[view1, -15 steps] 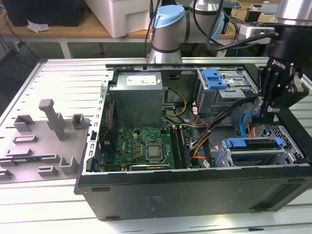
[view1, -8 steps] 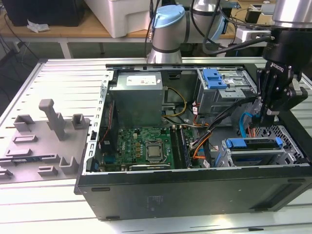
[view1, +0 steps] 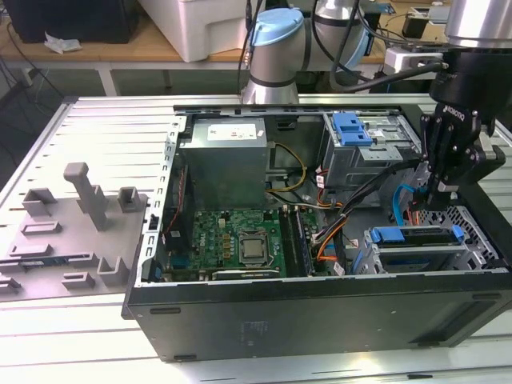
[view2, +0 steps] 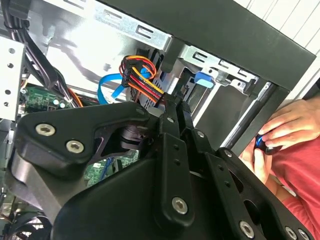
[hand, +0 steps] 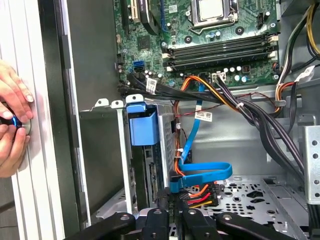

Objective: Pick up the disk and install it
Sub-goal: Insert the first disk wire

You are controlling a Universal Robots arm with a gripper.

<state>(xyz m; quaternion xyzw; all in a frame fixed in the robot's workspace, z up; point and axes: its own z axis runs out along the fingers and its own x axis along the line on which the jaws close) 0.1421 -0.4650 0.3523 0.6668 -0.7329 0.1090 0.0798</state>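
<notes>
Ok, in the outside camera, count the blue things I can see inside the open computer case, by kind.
Blue latch: 1
Blue-framed disk: 1
Blue flat cable: 1
Total: 3

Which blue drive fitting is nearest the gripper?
The disk, with its two blue ends, just by the gripper; the square blue latch sits farther off.

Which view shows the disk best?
The exterior view: the disk sits in the drive cage, its two blue ends seen with black between them. In both wrist views, its blue end sticks out of the cage.
</notes>
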